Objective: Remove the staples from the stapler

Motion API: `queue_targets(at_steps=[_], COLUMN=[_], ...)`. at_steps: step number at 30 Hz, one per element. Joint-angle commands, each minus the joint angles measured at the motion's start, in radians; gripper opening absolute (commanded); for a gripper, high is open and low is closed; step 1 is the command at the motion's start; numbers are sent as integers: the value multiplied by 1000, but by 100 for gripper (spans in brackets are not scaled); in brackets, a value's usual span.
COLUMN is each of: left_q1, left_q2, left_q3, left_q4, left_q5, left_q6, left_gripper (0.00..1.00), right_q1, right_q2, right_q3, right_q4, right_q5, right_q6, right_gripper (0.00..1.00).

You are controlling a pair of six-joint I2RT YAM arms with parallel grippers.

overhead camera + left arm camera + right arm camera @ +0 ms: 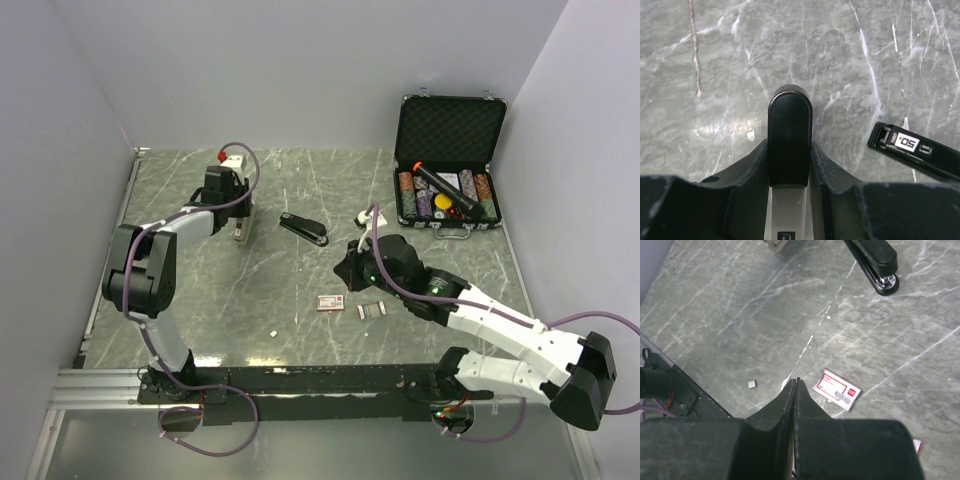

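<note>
Lying closed on the surface (260, 290), the stapler (303, 229) rests untouched; left gripper (789, 146) seemingly clamps a black rounded piece (789, 115), right gripper (796, 385) pinched together, empty.

i'm looking at a grey marbled tabletop (200, 300). the stapler (303, 229) lies about mid-table. nearer me sits a small red-and-white box (331, 302), with the staples (371, 311) just right of it. a tiny grey bit (273, 333) lies near left of the box. an open black case (450, 130) is in the far right corner.
</note>
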Motion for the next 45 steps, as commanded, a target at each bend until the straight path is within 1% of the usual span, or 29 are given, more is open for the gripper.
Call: queue_targets(at_steps=[1,3,6,9,14,15,16,20,23,24,28,30,32,35,36,38,40,42,45], left_q1=[-1,-1,-1,-1,-1,-1,-1,-1,-2,-2,-4,-9,-21,-47,-59,-94,-131,-165,-200], left_q2=[13,28,35,33,28,27,22,-27,-94,-114,-133,-131,-128,-105,-91,-56,-13,34,117], left_q3=[77,89,88,80,79,82,85,91,80,77,121,137,148,160,170,198,242,284,353], left_q4=[48,34,26,29,14,9,2,-1,14,17,-47,-75,-76,-76,-76,-76,-102,-109,-122], left_q5=[15,5,-5,-5,9,6,1,8,49,76,308,398,440,454,443,419,373,327,250], left_q6=[32,33,35,35,46,46,47,52,58,64,145,170,222,225,224,217,213,205,190], left_gripper=[10,18,33,42,52,59,63,64,65,66,67,67,67,67,66,63,58,54,42], right_q1=[-3,-3,-3,-3,-3,-3,-1,-3,-3,-3,-3,-4,-3,-3,-3,-3,-3,-3,-13], right_q2=[-50,-57,-54,-56,-62,-67,-65,-73,-82,-85,-103,-111,-110,-84,-79,-73,-67,-53,4], right_q3=[-16,-19,-20,-17,-10,-8,-7,7,18,22,33,42,58,85,87,85,81,76,81], right_q4=[-1,-5,-10,-10,-21,-22,-25,-47,-64,-70,-100,-120,-137,-169,-169,-166,-165,-159,-125], right_q5=[-2,-1,-1,-6,4,2,2,5,5,7,2,1,8,22,22,19,25,31,33], right_q6=[15,15,18,19,15,13,13,7,-2,-5,-20,-31,-43,-50,-48,-42,-30,-28,-22], right_gripper=[0,0,0,0,8,9,11,15,19,21,29,32,37,38,37,29,13,0,0])
